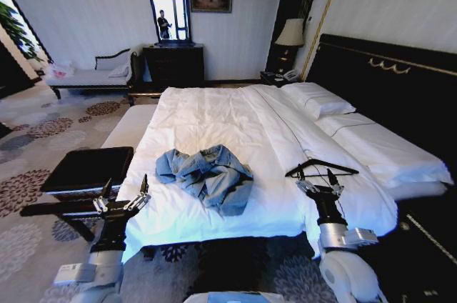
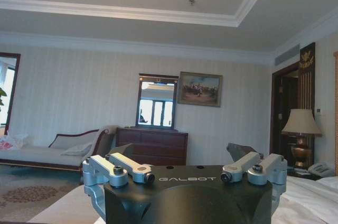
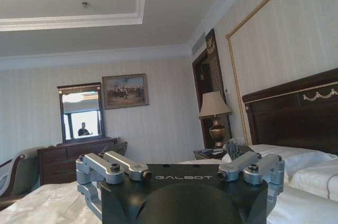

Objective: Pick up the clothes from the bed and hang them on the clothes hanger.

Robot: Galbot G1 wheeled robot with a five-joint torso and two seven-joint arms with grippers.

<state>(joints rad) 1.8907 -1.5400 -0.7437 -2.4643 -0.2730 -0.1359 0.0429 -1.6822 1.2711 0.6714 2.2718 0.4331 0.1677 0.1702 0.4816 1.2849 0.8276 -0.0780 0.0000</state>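
The clothes [image 1: 208, 174], a light blue denim jacket, lie crumpled on the white duvet of the bed [image 1: 214, 113], near its foot end. The black clothes hanger [image 1: 321, 169] lies flat on the duvet to the jacket's right. My right gripper [image 1: 318, 180] points forward with its fingers open, just in front of the hanger and holding nothing. My left gripper [image 1: 124, 196] also points forward, open, at the bed's left foot corner, left of the jacket. Each wrist view shows its own gripper, left [image 2: 182, 155] and right [image 3: 178, 152], spread open and empty.
A black bench [image 1: 87, 169] stands by the bed's left side, close to my left arm, with a white bench [image 1: 131, 126] beyond it. The black headboard [image 1: 400, 81] and pillows [image 1: 318, 99] are on the right. A dresser [image 1: 175, 64], chaise [image 1: 89, 76] and lamp [image 1: 290, 33] line the far wall.
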